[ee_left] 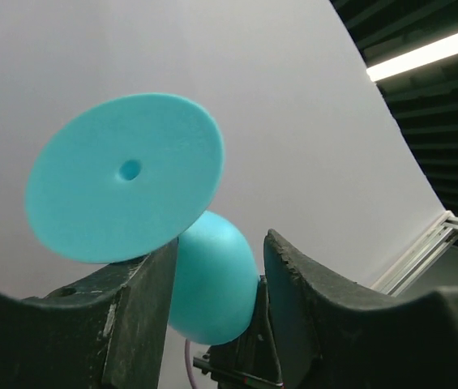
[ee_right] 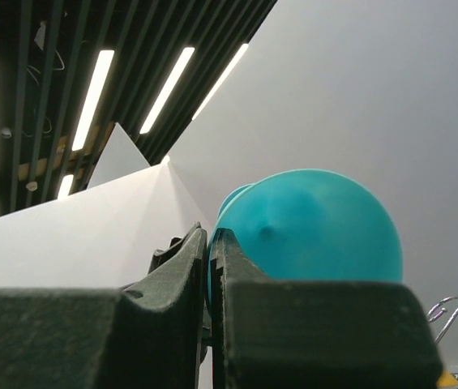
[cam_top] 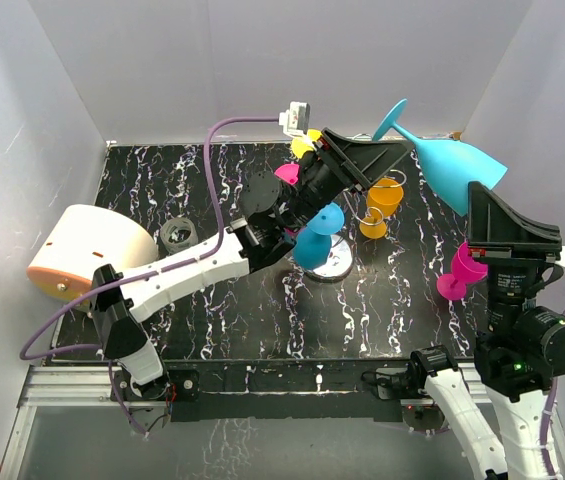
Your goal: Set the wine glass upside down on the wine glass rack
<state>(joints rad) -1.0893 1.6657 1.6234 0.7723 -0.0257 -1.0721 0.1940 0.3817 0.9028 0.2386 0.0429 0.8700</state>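
Observation:
A large teal wine glass [cam_top: 457, 165] is held in the air at the back right, lying tilted with its foot [cam_top: 392, 117] toward the back. My right gripper [cam_top: 482, 195] is shut on the bowl's rim, pinching the wall [ee_right: 318, 227] between its fingers [ee_right: 184, 259]. My left gripper [cam_top: 397, 152] is open, with its fingers on either side of the glass below the foot [ee_left: 123, 186]; the bowl [ee_left: 212, 284] shows between them. The wine glass rack [cam_top: 340, 262] stands mid-table on its shiny disc base. It carries an upside-down teal glass [cam_top: 314, 240], and its wire loops [cam_top: 394, 180] show.
Orange glasses [cam_top: 384, 195], a pink one [cam_top: 287, 172] and a yellow one [cam_top: 305, 143] sit around the rack. A magenta glass [cam_top: 462, 270] stands on the table by my right arm. A cream dome-shaped object [cam_top: 87, 250] and a grey ring [cam_top: 177, 235] lie at the left. White walls enclose the table.

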